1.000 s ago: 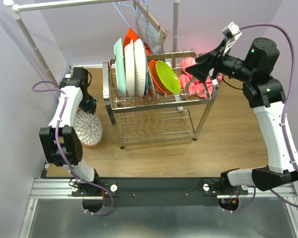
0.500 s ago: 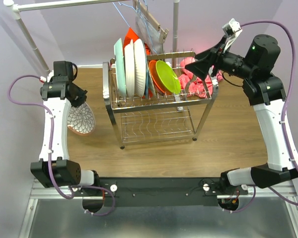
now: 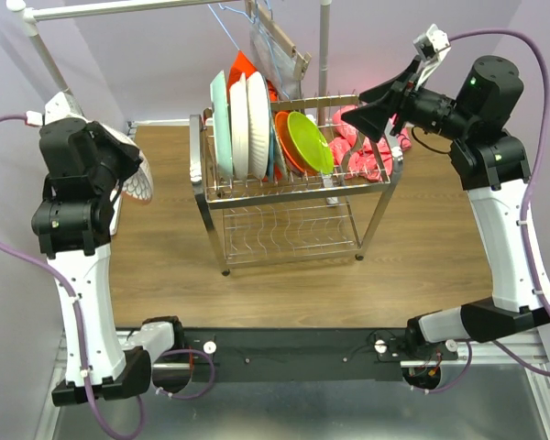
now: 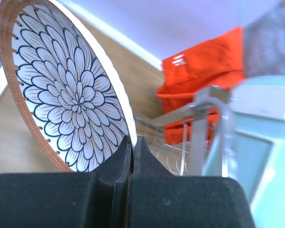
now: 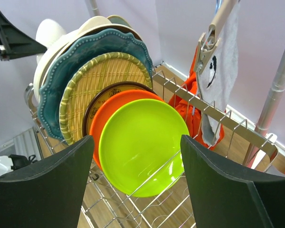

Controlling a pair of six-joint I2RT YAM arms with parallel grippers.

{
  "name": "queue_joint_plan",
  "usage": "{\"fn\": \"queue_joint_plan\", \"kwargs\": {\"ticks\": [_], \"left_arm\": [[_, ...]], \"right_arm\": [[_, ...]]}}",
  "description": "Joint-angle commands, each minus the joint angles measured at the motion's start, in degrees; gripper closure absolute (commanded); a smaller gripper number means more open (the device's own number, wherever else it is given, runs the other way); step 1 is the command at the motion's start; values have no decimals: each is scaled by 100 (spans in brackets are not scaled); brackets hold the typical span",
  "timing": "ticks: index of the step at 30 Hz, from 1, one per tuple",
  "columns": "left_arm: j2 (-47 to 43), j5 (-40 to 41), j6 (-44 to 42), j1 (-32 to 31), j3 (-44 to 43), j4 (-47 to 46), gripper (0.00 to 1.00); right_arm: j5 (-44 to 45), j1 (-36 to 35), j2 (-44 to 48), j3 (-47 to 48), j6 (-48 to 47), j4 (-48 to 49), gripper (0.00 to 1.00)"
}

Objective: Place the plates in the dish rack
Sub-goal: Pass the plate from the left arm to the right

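Note:
My left gripper (image 3: 121, 163) is raised at the far left, shut on the lower rim of a white-and-brown floral plate (image 3: 137, 180). In the left wrist view that plate (image 4: 66, 95) stands on edge above the closed jaws (image 4: 132, 142). The dish rack (image 3: 293, 188) stands mid-table, and on its upper shelf are mint (image 3: 220, 124), white (image 3: 249, 124), orange (image 3: 287, 142) and lime green (image 3: 310, 139) plates. My right gripper (image 3: 378, 105) hovers open above the rack's right end, holding nothing. The right wrist view looks between its fingers (image 5: 137, 138) at the lime (image 5: 142, 147), orange (image 5: 99, 130), tan (image 5: 99, 88) and teal (image 5: 80, 59) plates.
Pink cloths (image 3: 362, 147) lie bunched at the rack's right end. A white clothes rail (image 3: 119, 7) with hangers and a hanging cloth (image 3: 277, 46) stands behind the rack. The purple walls are close on the left and at the back.
My left arm has lifted the floral plate off the table at the left and swung it up and outward. The right gripper has barely moved and stays open.

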State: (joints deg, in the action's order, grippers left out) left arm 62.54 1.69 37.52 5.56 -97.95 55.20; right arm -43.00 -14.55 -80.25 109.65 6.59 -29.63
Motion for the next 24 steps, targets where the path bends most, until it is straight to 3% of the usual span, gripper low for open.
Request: {"fn": "queue_joint_plan", "kwargs": {"ticks": [1,14,24], "left_arm": [[-128,-889,-991,15,-514,-1178,100],[-50,-2392,-1994,15,-1849,-1749,100],[-181,-3535,-2065,24,-1833,-2671,100]], "right_arm": [[-129,22,-79,233,44,89,18],[-173,22,-193,443,106,159,18],[-147,22,-281,636,132,220,18]]}}
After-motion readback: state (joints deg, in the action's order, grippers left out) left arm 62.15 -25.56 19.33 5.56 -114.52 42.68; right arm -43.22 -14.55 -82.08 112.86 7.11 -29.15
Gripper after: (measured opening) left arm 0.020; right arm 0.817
